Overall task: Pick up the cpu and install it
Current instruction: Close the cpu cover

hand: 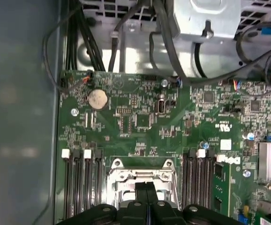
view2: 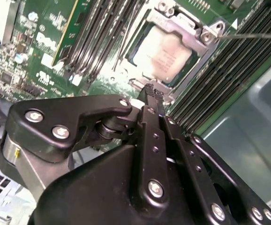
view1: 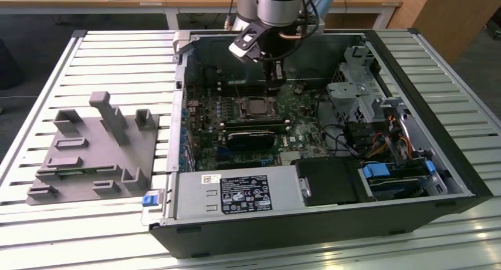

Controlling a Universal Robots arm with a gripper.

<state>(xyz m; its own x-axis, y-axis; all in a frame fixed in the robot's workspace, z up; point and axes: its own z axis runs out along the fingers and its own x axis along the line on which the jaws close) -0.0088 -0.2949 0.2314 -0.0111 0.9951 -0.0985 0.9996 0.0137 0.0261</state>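
Observation:
The cpu (view2: 166,54), a pale silvery square, lies inside the metal-framed socket (view2: 206,35) on the green motherboard. In the exterior view the socket (view1: 254,107) is near the middle of the open computer case. My gripper (view2: 152,91) hangs just above the board at the socket's edge. Its two black fingers are pressed together with nothing between them. In the first wrist view the shut fingertips (hand: 146,187) sit over the socket frame (hand: 119,176). The exterior view puts the gripper (view1: 273,87) just behind the socket.
A grey plastic tray (view1: 94,158) lies on the slatted table at the exterior view's left. Memory slots (view2: 105,33) flank the socket. A long black card (view1: 250,132), a power supply (view1: 234,193), a drive cage (view1: 364,97) and cables (hand: 168,42) crowd the case.

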